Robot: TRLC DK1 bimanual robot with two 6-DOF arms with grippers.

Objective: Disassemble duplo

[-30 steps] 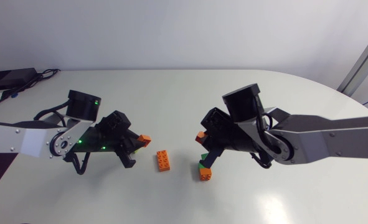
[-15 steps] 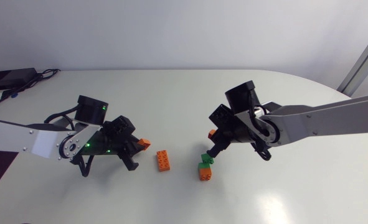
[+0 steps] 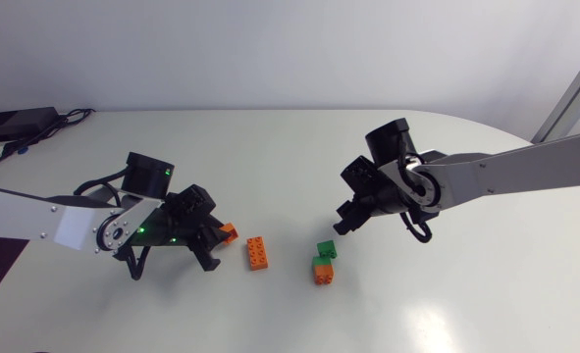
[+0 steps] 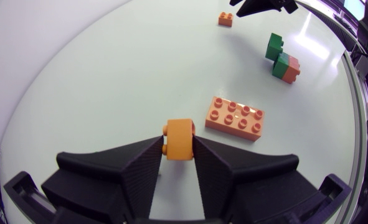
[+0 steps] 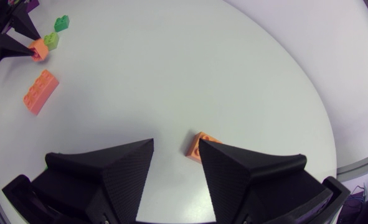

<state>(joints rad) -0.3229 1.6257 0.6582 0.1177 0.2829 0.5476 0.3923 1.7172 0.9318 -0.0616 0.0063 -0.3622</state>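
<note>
My left gripper (image 3: 221, 237) (image 4: 179, 142) is shut on a small orange brick (image 3: 229, 232) (image 4: 179, 134), low over the table. Just ahead of it lies an orange two-by-four brick (image 3: 258, 252) (image 4: 235, 117) (image 5: 40, 91). Further right stands a stack (image 3: 323, 265) (image 4: 283, 59) (image 5: 51, 40) of a dark green, a light green and an orange brick, the dark green one tilted. My right gripper (image 3: 344, 224) (image 5: 176, 146) stands open. A second small orange brick (image 5: 198, 145) (image 4: 226, 19) lies on the table at the inner edge of one finger. The head view hides that brick.
A black box with cables (image 3: 15, 124) sits at the table's back left corner. The white table (image 3: 270, 157) curves to an edge beyond my right gripper in its wrist view.
My right gripper has drawn to the right, away from the stack, and opened, leaving a small orange brick on the table. My left gripper has shifted slightly with its brick.
</note>
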